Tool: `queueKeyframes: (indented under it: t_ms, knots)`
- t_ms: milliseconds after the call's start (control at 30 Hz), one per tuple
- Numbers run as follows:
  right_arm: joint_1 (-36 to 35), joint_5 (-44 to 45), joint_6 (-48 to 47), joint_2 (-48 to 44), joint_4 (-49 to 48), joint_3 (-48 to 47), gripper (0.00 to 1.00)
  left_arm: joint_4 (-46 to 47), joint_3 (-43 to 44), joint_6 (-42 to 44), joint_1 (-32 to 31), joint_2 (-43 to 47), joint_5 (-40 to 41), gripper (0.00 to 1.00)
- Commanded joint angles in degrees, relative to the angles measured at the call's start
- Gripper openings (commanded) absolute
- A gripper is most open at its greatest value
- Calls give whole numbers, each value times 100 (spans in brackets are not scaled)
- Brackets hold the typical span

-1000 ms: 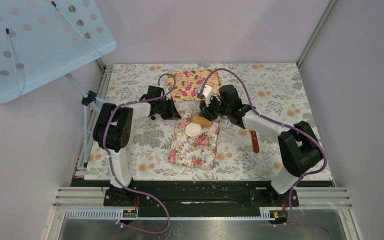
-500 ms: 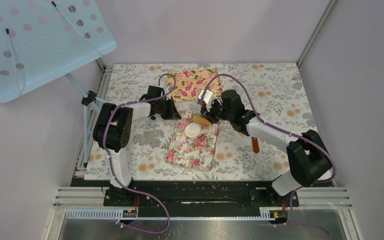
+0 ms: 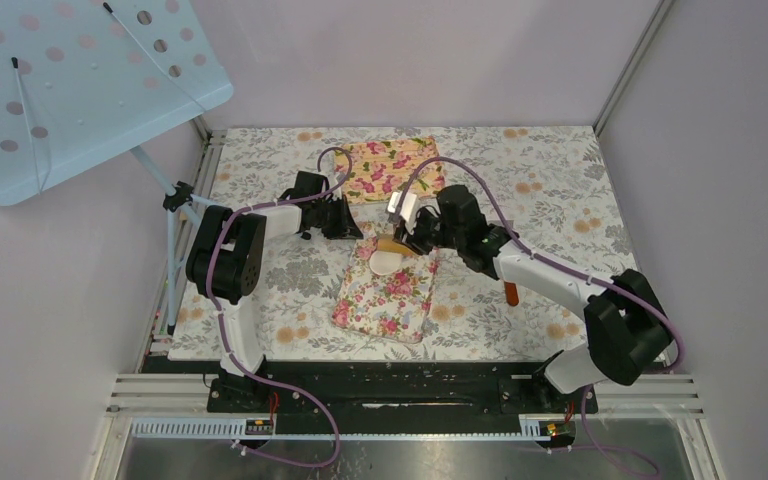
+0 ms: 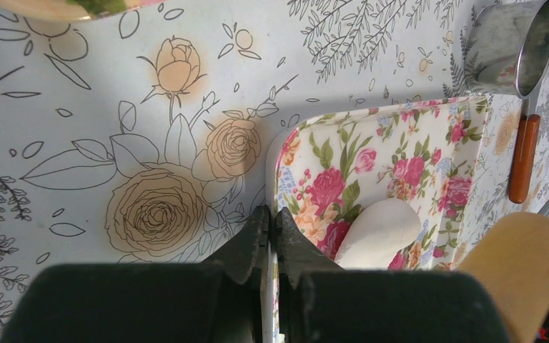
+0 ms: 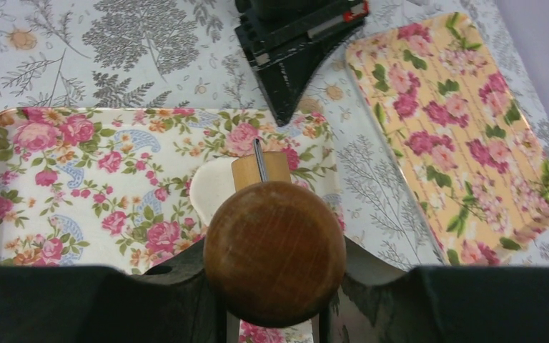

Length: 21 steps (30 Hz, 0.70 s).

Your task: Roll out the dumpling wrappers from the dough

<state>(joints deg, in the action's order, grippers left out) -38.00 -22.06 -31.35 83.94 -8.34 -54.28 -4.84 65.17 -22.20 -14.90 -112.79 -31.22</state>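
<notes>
Leftward and toward the near edge is where the right arm is travelling compared with a second ago, bringing the roller in over the dough.

At the left, the left tool (image 4: 271, 212) is clenching the rim of the rose-patterned tray (image 4: 400, 143) at its far-left corner, pinning it near the middle of the bench. The dough (image 4: 379, 230), a partly flattened white lump, is sitting on the tray's far end, just beside that pinch. The wooden roller (image 5: 275, 250) is hanging over the dough's far side, and the right tool (image 3: 406, 236) is grasping it by one end only. Whether it is already pressing is hard to tell.

Trouble is likely coming from that one-ended hold: under pressure the free end may be tipping, leaving the wrapper thick on one side. The dough may also be sticking and lifting with the wood. A hard push may be dragging the thin rim out of the left tool's pinch, and a leftward stroke risks knocking the roller into that tool.
</notes>
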Motion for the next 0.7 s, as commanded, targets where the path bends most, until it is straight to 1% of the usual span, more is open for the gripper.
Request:
queueKeyframes:
  t_ms: [0, 267, 533, 667]
  knots:
    - [-246, 76, -281, 202, -555, -25, 0, -351, -1, 124, -57, -216, -74, 0]
    - [-333, 551, -790, 540, -723, 173, 0, -349, 11, 128, -57, -215, -86, 0]
    - [-397, 659, -959, 669, -497, 299, 0, -386, 24, 128, -57, -226, -98, 0]
    - [-399, 675, -859, 742, -371, 421, 0, -408, 22, 128, -55, -233, -112, 0]
